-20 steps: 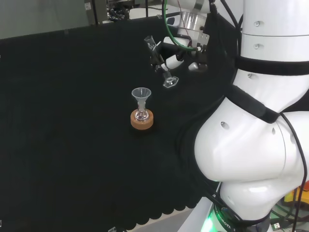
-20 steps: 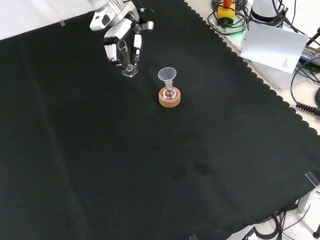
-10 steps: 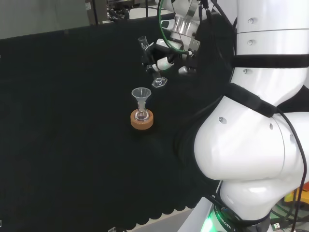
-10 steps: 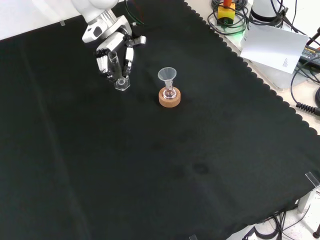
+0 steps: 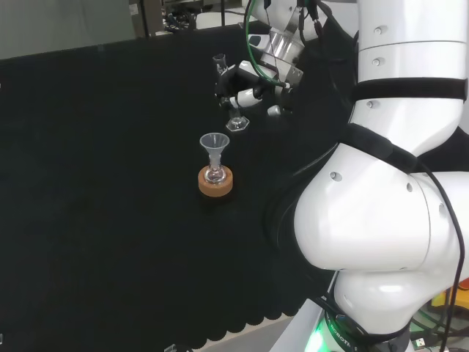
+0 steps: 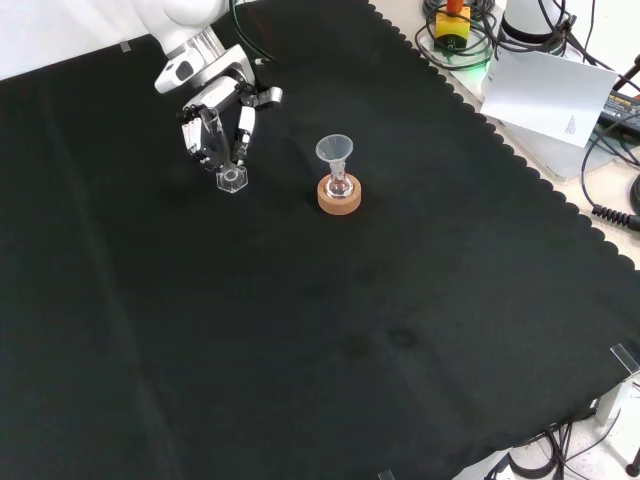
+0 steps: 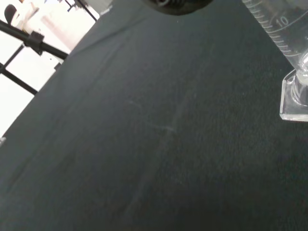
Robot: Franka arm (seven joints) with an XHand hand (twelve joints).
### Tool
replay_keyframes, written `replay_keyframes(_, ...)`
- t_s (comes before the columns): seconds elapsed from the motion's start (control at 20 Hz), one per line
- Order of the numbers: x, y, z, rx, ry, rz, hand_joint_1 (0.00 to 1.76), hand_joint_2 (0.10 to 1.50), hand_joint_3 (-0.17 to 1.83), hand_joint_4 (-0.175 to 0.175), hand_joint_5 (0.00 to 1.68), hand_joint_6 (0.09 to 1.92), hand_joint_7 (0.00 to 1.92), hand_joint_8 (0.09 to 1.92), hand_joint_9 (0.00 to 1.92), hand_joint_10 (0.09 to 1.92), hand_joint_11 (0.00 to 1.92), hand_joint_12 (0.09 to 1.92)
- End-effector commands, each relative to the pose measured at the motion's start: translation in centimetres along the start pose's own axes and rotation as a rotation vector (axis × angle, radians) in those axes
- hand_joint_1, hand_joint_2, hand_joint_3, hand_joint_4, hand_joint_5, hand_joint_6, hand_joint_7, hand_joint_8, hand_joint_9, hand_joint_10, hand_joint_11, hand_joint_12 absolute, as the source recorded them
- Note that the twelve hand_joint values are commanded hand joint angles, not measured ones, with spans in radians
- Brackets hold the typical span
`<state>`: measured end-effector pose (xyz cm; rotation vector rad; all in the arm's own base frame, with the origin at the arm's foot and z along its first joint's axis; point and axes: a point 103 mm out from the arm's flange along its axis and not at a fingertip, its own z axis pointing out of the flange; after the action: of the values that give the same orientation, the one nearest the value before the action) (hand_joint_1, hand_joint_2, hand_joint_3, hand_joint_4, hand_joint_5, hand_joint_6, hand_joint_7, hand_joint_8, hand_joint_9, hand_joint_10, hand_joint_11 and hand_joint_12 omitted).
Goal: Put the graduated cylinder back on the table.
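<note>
- Clear glass or plastic is what the graduated cylinder (image 6: 226, 160) is made of; it is being held by the hand (image 6: 215, 112), with the fingers (image 6: 243, 127) curled round its tube.
- Seen in the front view, the cylinder is being kept tilted, its six-sided foot lying lower and nearer than the fingers, to the left of the funnel (image 6: 336, 151).
- Whether the foot is touching the black cloth (image 6: 300, 330) or is being held just above it cannot be told from the front view.
- Seen in the head view, the cylinder (image 5: 229, 95) is being gripped by the hand (image 5: 245, 81) at the far side of the cloth (image 5: 110, 183), with the open mouth showing above the dark fingers and the foot showing below them.
- Nearer than the cylinder in the head view, a funnel (image 5: 214, 147) is being carried in the neck of a small flask, and the flask is being carried by a cork ring (image 5: 215, 182).
- In the front view the cork ring (image 6: 339, 195) is lying on the cloth to the right of the cylinder's foot, apart from it.
- In the wrist view the marked tube and square-looking foot of the cylinder (image 7: 293, 72) are being shown close up, with the cloth (image 7: 144, 144) behind them.
- At the right of the head view the white arm (image 5: 388, 183) is being seen large, its own links standing between camera and bench.
</note>
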<state>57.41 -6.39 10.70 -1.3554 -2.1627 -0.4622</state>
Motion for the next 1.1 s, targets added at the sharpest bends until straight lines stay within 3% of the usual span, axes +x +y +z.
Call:
replay_keyframes(0.05,-0.7,0.2,0.5,-0.065,0.044,-0.001,1.38,1.10,0.00,-0.175,0.95,1.03,0.85,1.14,1.12,0.86,1.03,0.90)
replay_keyframes(0.35,-1.7,0.2,0.6,-0.098,0.064,0.005,1.38,1.11,0.00,-0.175,0.93,1.06,0.83,1.18,1.10,0.89,1.01,0.92)
replay_keyframes(0.5,-2.1,0.3,0.5,-0.115,0.066,0.004,1.27,1.13,0.00,-0.175,0.93,1.08,0.92,1.10,1.13,0.55,0.99,0.93)
replay_keyframes(0.6,-2.3,0.5,0.6,-0.117,0.067,-0.002,1.26,1.14,0.00,-0.175,0.92,1.09,0.93,1.09,1.15,0.45,0.98,0.93)
replay_keyframes(1.1,-2.9,0.7,1.0,-0.147,0.067,0.002,1.25,1.15,0.00,-0.175,0.91,1.11,0.92,1.11,1.16,0.38,0.97,0.93)
